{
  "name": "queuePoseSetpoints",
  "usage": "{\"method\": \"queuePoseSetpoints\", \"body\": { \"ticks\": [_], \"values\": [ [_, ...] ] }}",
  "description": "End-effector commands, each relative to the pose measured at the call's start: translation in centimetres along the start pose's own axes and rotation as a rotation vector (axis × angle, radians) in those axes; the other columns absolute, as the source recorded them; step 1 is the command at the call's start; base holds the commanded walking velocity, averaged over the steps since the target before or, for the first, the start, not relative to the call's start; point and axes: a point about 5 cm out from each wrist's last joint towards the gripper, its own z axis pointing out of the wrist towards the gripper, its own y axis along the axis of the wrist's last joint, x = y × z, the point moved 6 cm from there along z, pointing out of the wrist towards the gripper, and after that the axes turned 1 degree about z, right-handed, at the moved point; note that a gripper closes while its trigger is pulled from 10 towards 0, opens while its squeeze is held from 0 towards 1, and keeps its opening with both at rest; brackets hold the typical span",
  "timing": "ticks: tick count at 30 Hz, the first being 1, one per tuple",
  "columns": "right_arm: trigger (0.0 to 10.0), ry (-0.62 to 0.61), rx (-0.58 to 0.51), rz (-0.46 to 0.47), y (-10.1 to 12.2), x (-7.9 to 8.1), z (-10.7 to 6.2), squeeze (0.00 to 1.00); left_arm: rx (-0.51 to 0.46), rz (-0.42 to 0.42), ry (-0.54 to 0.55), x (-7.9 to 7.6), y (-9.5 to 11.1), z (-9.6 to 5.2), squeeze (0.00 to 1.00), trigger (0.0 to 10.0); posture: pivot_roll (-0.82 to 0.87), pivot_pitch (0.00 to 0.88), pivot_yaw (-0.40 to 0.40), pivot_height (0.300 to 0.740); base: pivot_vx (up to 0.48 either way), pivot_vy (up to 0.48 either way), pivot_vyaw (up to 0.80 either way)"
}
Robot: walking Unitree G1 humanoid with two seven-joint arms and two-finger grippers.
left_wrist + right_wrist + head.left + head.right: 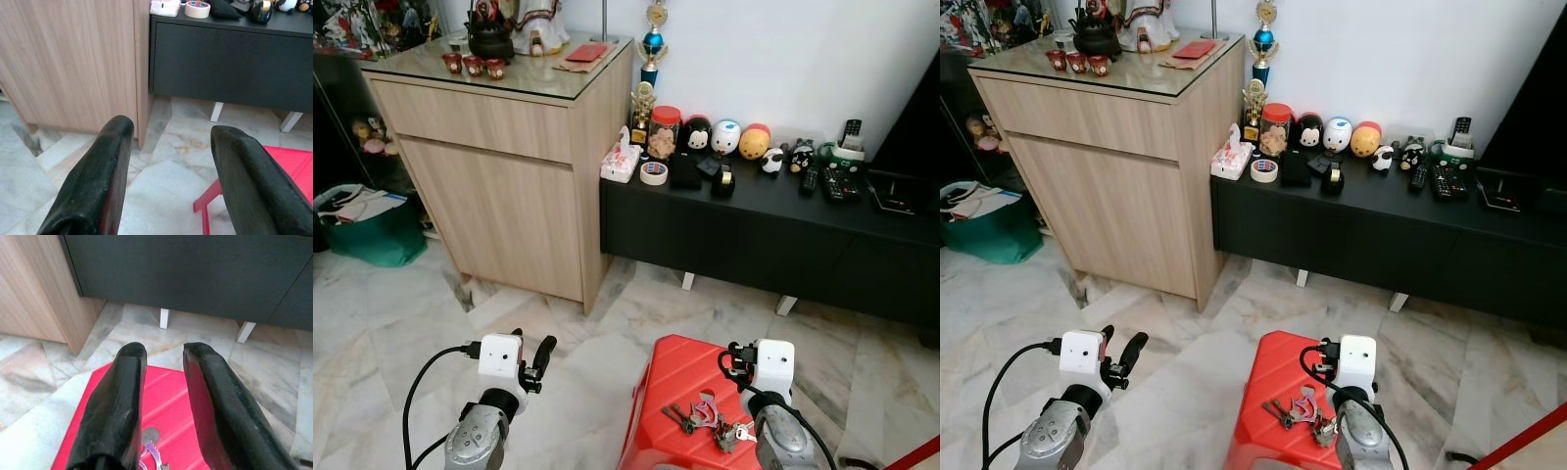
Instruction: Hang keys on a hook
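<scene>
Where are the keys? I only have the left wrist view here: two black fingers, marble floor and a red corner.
Observer: The keys lie on top of a red stool, beside the right gripper.
Operator: Is the right gripper holding them?
Observer: No. Its fingers are apart with bare red stool showing in the gap, and the keys sit below them.
Operator: And the left gripper?
Observer: The left gripper is open over the marble floor, left of the stool, holding nothing.
</scene>
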Motion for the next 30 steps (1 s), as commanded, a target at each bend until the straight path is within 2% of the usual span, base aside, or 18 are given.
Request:
{"method": "queuePoseSetpoints", "body": {
  "ticks": [1,10,20,30],
  "values": [
    [10.0,0.001,0.0,-0.025,0.2,-0.3,0.1,0.0,-0.001,-0.012,0.001,-0.2,0.1,0.1,0.0,10.0,0.06,0.0,-0.07,0.695,0.0,0.0,0.0],
    [10.0,0.036,-0.004,-0.057,0.3,0.3,0.1,0.0,0.0,-0.022,0.006,-0.2,0.0,0.0,0.0,10.0,0.06,0.0,-0.073,0.635,0.0,0.0,0.0],
    [10.0,0.068,-0.012,-0.093,0.5,0.6,0.2,0.0,0.008,-0.022,-0.001,-0.5,-0.1,0.2,0.0,10.0,0.06,0.0,-0.067,0.635,0.0,0.0,0.0],
    [10.0,0.098,0.072,-0.132,-1.0,0.7,0.1,0.0,0.026,-0.027,-0.006,-0.8,-0.4,0.4,0.0,10.0,0.06,0.0,-0.062,0.635,0.0,0.0,0.0]
  ]
}}
